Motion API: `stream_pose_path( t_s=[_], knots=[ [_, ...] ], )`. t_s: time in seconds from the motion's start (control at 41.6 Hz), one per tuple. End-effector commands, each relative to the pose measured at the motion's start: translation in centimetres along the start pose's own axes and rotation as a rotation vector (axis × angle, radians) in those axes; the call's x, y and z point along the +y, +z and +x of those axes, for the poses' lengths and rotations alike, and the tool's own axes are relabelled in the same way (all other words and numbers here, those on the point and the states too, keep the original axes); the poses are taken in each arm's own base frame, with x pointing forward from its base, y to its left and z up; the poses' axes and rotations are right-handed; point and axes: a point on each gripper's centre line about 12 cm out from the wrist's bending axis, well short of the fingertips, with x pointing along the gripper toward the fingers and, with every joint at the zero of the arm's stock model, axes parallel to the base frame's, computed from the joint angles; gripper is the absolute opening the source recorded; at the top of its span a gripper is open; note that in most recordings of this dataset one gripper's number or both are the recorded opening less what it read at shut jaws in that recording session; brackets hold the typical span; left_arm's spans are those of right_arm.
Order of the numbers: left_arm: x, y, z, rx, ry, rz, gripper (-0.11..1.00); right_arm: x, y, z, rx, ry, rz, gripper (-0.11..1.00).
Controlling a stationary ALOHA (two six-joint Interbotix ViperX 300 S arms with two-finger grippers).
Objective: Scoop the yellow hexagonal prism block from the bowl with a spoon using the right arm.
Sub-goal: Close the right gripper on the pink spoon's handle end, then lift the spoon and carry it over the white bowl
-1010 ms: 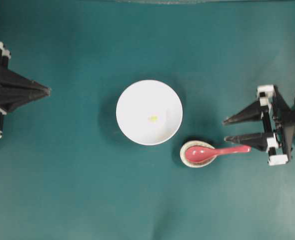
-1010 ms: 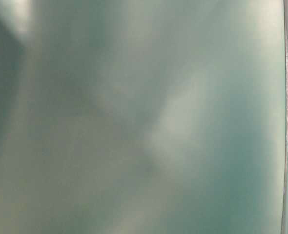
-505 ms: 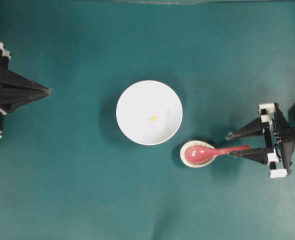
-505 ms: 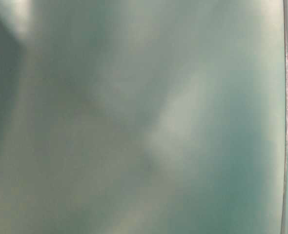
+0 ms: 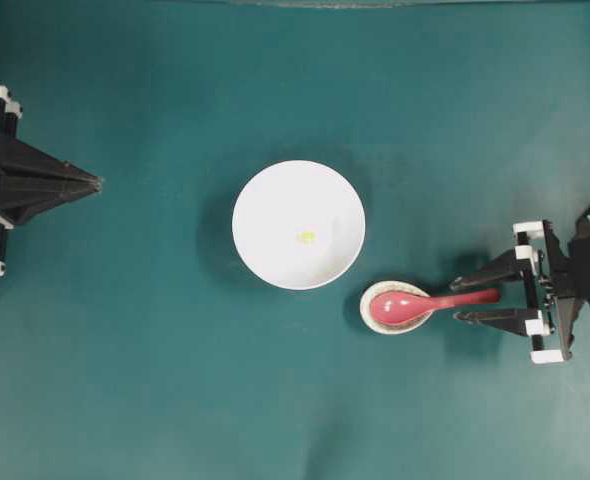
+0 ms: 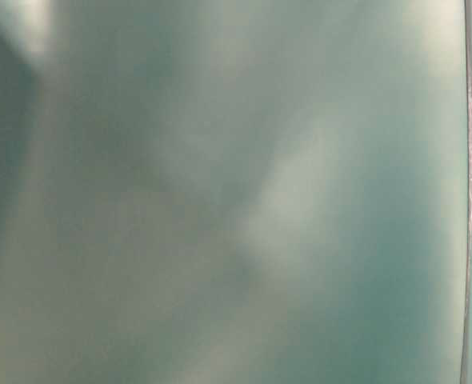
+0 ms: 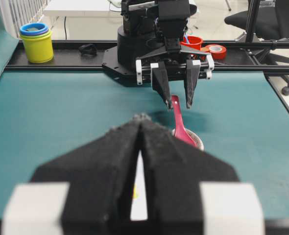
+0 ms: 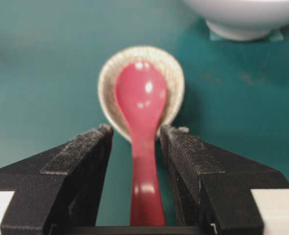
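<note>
Starting at the left of the overhead view, we see the idle left claw (image 5: 93,183), black with white fittings, with its two pointed fingers pressed together and nothing between them; it sits well apart from everything on the teal worktop (image 5: 155,380).

Moving toward the right claw, we come to the large plain round white bowl (image 5: 265,200). The tiny bright yellow hexagonal prism block (image 5: 305,237) lies on its floor, near the middle, with nothing touching it. So the block is well apart from the right claw, beyond the far end of the spoon.

Next comes the small speckled egg-shaped spoon rest (image 5: 367,312), just beside the bowl. The oval scoop of the glossy pink-red soup spoon (image 5: 400,307) lies in it, and the short straight handle points at the right arm.

At the right, the right claw (image 5: 462,301) stands open, one finger on each side of the handle's end. In the right wrist view we see a gap between each finger (image 8: 81,161) and the handle, so the spoon is straddled but not gripped.

We judge the task to be early: the approach to the spoon looks about complete, while closing on the handle, lifting, carrying the scoop into the bowl and getting under the block are all left.
</note>
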Motion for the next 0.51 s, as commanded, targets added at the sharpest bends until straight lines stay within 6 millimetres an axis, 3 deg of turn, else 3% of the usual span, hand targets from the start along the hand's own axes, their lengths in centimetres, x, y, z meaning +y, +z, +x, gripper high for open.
stream_pose_path(
  t_s=[0.0, 0.481],
  knots=[
    [0.0, 0.7, 0.2, -0.018, 0.000, 0.002, 0.00, 0.1, 0.1, 0.2, -0.011, -0.008, 0.009, 0.51],
    [0.0, 0.7, 0.2, -0.017, 0.000, 0.005, 0.00, 0.0, -0.8, 0.6, 0.024, -0.025, 0.008, 0.51]
  ],
)
